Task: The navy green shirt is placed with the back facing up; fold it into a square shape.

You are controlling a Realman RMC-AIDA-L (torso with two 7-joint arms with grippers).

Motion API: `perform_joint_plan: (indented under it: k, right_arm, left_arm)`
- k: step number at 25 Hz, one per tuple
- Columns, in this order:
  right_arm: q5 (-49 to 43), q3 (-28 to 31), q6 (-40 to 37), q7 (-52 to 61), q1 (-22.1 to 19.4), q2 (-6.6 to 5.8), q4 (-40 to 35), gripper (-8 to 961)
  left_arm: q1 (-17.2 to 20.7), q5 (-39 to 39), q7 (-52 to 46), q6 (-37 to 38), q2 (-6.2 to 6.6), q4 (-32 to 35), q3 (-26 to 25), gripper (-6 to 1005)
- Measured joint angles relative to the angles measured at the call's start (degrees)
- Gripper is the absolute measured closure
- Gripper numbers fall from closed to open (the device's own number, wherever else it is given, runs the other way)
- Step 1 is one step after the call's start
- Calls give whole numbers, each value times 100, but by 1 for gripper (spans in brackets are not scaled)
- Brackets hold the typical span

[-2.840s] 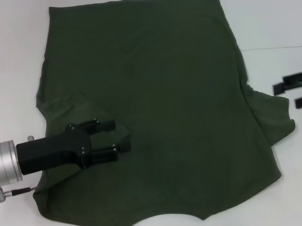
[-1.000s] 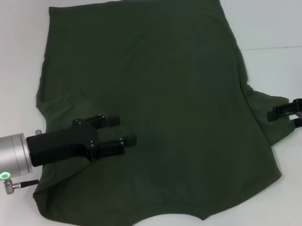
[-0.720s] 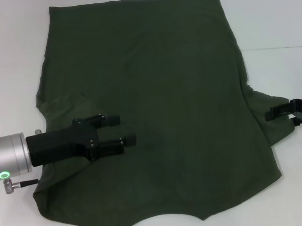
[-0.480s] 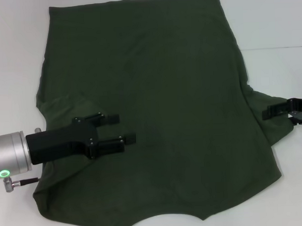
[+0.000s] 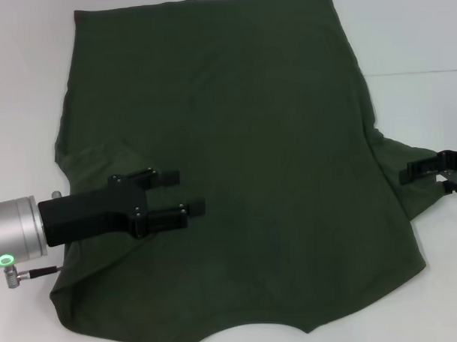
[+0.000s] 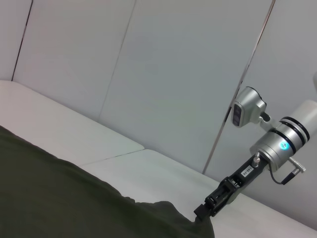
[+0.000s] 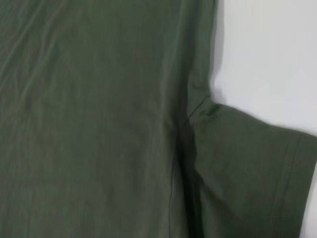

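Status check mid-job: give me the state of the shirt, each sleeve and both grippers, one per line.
Shirt: spread flat on the table, plain side up, body not yet folded.
Left sleeve: folded in over the body.
Right sleeve: spread out flat on the table.
Left gripper: open, over the shirt beside the folded sleeve.
Right gripper: open, at the right sleeve's edge.

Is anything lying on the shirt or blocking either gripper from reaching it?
Nothing visible does. The left gripper is open over the navy green shirt; the right gripper is at its right sleeve.
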Motion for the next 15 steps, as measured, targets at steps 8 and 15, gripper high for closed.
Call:
perform_joint_plan:
  k: [8,15]
  right_arm:
    - [-34,-49,-145,85,19,-93,-22,7]
    - [-35,-49,-405,116,48,-194,-24,7]
  left_arm:
    - [5,0,0,-2,-8,-10,0,136]
    - [14,0,-6,4,-18,-10,0,136]
